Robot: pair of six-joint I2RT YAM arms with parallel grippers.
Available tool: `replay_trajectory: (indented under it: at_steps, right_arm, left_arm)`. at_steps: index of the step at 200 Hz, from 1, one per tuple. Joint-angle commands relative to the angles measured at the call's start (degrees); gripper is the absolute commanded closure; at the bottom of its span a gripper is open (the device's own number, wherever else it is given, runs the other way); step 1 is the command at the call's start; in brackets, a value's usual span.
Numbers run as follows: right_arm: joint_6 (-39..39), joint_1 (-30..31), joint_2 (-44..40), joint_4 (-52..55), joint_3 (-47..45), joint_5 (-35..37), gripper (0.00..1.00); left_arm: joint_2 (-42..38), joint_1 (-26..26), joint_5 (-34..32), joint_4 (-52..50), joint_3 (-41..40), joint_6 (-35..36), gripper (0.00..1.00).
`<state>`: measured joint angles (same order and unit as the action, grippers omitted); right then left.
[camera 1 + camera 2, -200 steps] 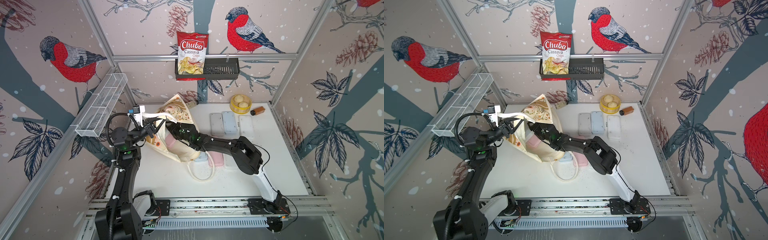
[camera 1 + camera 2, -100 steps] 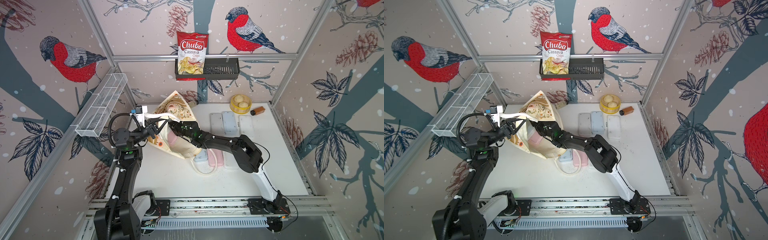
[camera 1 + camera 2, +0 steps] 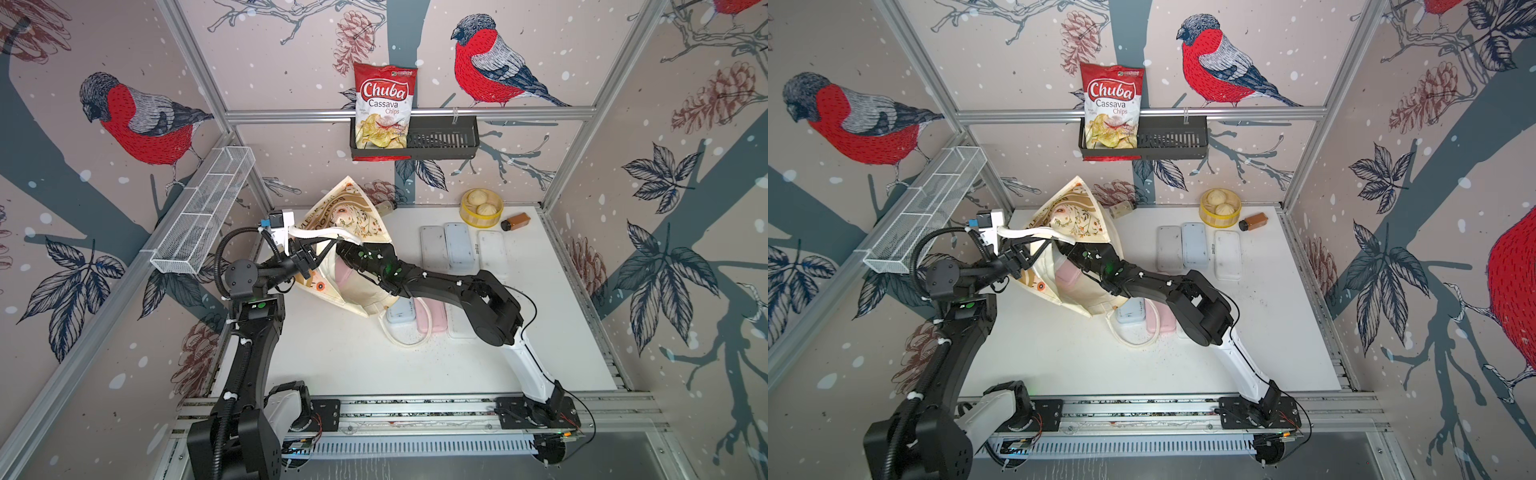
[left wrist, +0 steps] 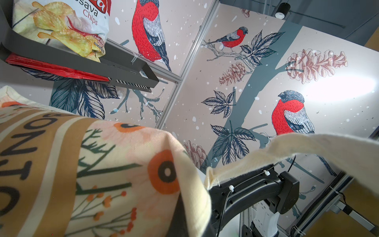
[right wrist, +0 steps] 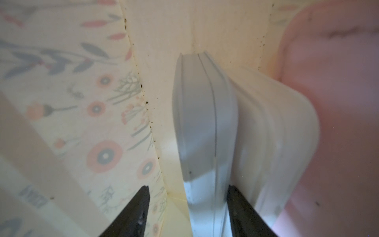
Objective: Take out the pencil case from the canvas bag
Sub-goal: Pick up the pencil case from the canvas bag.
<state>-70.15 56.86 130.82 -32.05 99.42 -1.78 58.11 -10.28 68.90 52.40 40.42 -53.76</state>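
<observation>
The canvas bag [image 3: 353, 212] [image 3: 1075, 212] hangs tilted at the table's back left, floral side [image 4: 102, 164] up. My left gripper [image 3: 306, 261] [image 3: 1017, 259] is shut on its rim by one handle [image 3: 332, 237], with the jaws hidden under cloth in the left wrist view. My right arm [image 3: 374, 262] reaches into the bag's mouth. Inside, my right gripper [image 5: 188, 187] stands open astride a grey pencil case [image 5: 203, 123]. One finger is close against it and the other is apart. A white case [image 5: 276, 133] and a pink case [image 5: 338, 102] [image 3: 347, 274] lie beside it.
Three cases [image 3: 459, 245] lie in a row at the back and more [image 3: 432, 318] under the right arm, by the bag's loose handle [image 3: 405, 336]. A bun steamer [image 3: 481, 207] and brown bottle [image 3: 515, 220] stand at the back right. A wire basket [image 3: 203, 212] hangs left and a chip shelf [image 3: 415, 141] behind.
The bag has shifted a little, still held by my left gripper. My right arm has risen a little inside it, and its jaws have narrowed somewhat.
</observation>
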Motion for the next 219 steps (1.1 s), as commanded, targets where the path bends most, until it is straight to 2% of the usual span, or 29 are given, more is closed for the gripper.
replay_trajectory:
  at_steps: [1,40,110,162,219]
  right_arm:
    - [7.8,0.5,-1.8,1.5,0.4,5.9,0.38]
    - [12.0,0.7,-2.5,1.1,-0.5,8.1,0.38]
    - [5.5,-0.6,-1.1,-2.5,-1.9,5.7,0.39]
    - [-0.4,-1.4,-0.7,-0.5,-1.9,4.2,0.51]
    - [-1.0,-1.4,-3.4,-1.2,-4.4,4.2,0.63]
  left_arm:
    - [-0.6,0.2,2.0,9.7,0.3,-0.7,1.00]
    - [-0.6,0.5,2.3,10.7,0.2,-1.1,1.00]
    - [-0.7,1.4,3.2,13.5,-0.2,-3.0,1.00]
    - [-0.7,1.4,2.6,11.7,0.0,-1.6,1.00]
    - [-1.4,1.2,1.7,8.3,0.3,1.2,1.00]
